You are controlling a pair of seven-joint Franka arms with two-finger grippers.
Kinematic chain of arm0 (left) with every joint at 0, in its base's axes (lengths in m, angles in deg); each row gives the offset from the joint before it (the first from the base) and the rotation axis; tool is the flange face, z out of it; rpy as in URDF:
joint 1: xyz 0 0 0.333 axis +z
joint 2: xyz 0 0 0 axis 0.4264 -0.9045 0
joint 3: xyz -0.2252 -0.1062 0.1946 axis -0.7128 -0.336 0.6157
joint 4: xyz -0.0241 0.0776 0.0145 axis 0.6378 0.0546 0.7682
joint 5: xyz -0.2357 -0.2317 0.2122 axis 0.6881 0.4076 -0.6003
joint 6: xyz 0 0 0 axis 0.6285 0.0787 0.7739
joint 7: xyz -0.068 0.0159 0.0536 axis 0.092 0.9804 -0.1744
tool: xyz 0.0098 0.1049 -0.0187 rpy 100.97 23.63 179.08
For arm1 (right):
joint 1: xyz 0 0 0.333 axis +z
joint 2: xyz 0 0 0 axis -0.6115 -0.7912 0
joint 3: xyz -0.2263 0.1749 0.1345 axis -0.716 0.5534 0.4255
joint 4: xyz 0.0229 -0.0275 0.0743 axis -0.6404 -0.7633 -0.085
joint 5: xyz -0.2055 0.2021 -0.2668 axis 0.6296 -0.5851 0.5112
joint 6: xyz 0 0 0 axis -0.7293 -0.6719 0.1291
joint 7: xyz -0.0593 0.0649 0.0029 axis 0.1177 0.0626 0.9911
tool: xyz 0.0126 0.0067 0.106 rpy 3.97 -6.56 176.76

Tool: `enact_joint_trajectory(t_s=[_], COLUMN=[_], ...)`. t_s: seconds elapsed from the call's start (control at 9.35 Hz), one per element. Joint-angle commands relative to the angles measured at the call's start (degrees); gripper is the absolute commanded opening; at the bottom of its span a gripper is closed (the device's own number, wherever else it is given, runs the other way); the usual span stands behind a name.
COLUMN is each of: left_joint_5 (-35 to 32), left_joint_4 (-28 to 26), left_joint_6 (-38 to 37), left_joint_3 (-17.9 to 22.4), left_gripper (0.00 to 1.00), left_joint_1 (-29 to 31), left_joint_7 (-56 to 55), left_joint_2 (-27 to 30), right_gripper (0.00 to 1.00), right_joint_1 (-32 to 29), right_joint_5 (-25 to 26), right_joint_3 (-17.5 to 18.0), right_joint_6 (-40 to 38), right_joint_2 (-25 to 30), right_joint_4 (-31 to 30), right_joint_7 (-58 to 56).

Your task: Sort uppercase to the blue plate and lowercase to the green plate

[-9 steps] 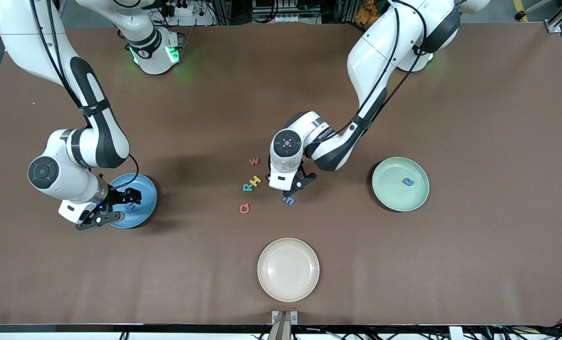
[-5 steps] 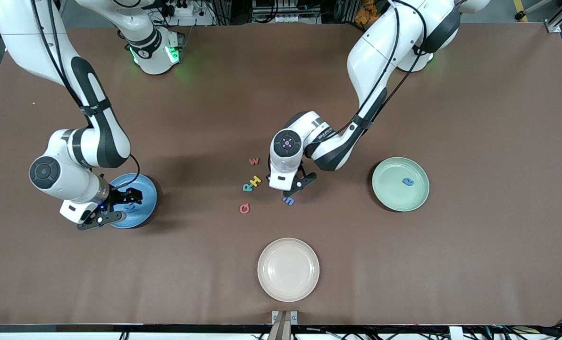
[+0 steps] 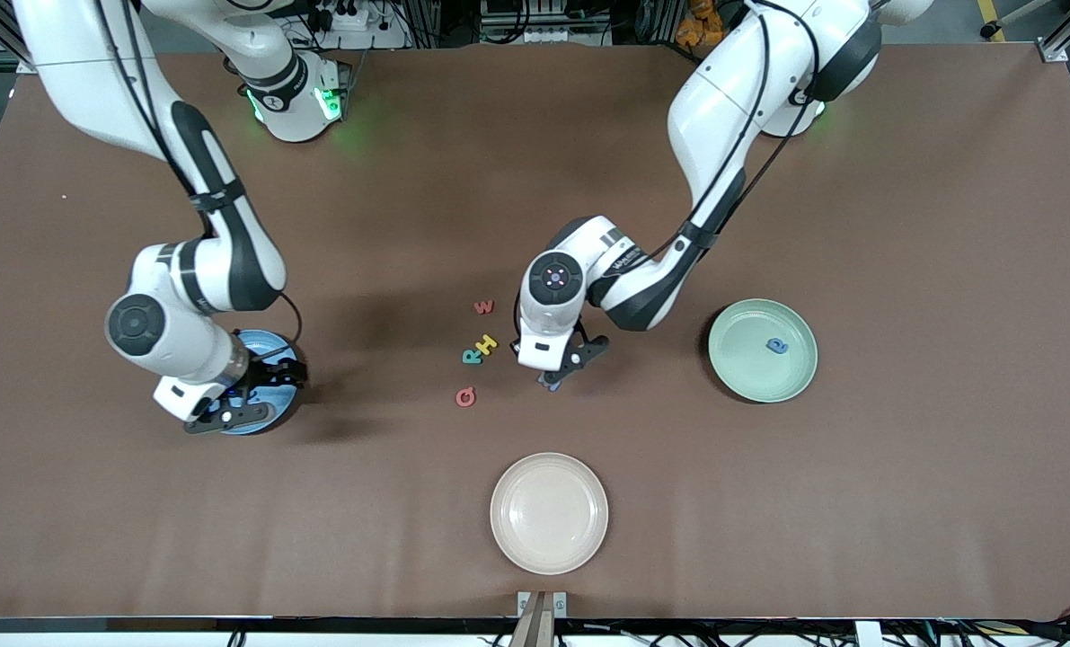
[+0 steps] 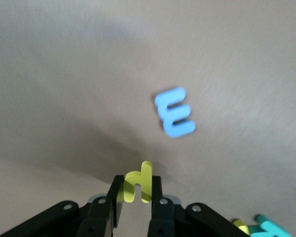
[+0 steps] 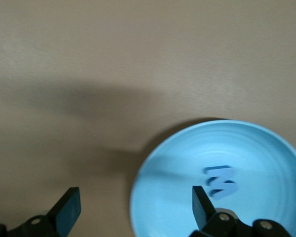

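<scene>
My left gripper (image 3: 558,377) is shut on a small yellow lowercase letter (image 4: 139,181), held upright between its fingers. It hangs over the blue m (image 4: 175,112), which lies flat on the table. The pinkish-red w (image 3: 484,307), yellow H (image 3: 487,343), teal R (image 3: 472,356) and pinkish-red Q (image 3: 465,396) lie close by. The green plate (image 3: 741,364) holds the blue a (image 3: 775,345). My right gripper (image 5: 134,202) is open over the edge of the blue plate (image 5: 177,168), which holds the blue W (image 5: 219,180).
A cream-white plate (image 3: 548,512) sits near the table's front edge, nearer to the front camera than the letters. The right arm's wrist covers much of the blue plate (image 3: 263,341) in the front view.
The left gripper has closed on the yellow letter and shifted over the blue m. The right arm has swung toward the table's middle, its open gripper still over the blue plate.
</scene>
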Motion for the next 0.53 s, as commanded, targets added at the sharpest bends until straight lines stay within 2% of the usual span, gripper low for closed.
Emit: enact_joint_trajectory(t_s=[0.0,0.11,0.21,0.32,0.43], left_joint_5=[1.1,1.3,1.2,1.0,0.9], left_joint_4=[-0.8,-0.8,-0.8,-0.8,-0.8], left_joint_6=[-1.0,-1.0,-2.5,-6.0,-9.0], left_joint_3=[-0.9,-3.6,-8.3,-11.3,-12.8], left_gripper=[0.00,0.00,0.00,0.00,0.00], left_joint_1=[3.9,7.8,13.3,17.2,20.3], left_joint_7=[5.5,7.9,10.3,12.7,15.6], left_joint_2=[3.5,4.3,5.0,5.6,7.0], right_gripper=[1.00,1.00,1.00,1.00,1.00], right_joint_1=[2.8,4.6,6.5,8.4,10.5], right_joint_5=[-0.1,-0.1,-0.1,0.0,0.0], right_joint_3=[-0.1,-0.1,-0.1,-0.1,-0.1], right_joint_6=[-0.1,-0.1,0.0,0.1,0.1], right_joint_2=[0.1,-0.4,-0.6,-0.8,-1.1], right_joint_4=[0.6,0.9,1.3,1.3,1.5], right_joint_7=[7.2,10.2,13.9,17.5,21.6])
